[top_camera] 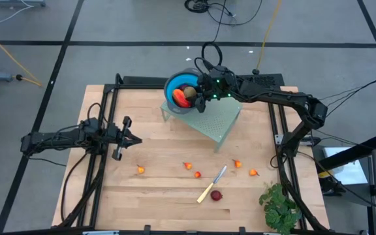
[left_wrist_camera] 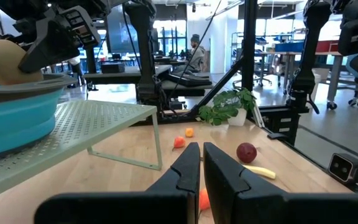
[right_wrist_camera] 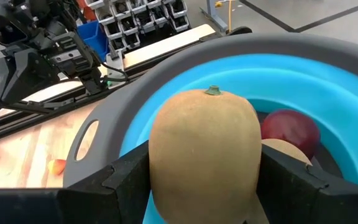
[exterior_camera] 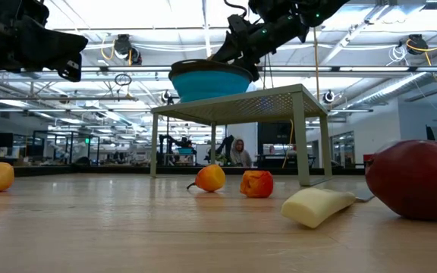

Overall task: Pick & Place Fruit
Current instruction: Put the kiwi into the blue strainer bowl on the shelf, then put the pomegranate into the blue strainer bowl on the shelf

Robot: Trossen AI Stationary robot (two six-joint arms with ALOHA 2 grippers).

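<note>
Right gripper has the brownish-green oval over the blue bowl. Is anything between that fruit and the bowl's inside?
Nothing visible blocks it. The brownish-green oval sits between the right gripper's fingers, already above the blue bowl's interior. A dark red ball and another piece lie inside, beside and below it.

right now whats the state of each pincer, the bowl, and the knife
left pincer: shut, empty, above table
right pincer: around brownish-green fruit, over bowl
bowl: on rack, holds fruit
knife: lying flat on table
</note>
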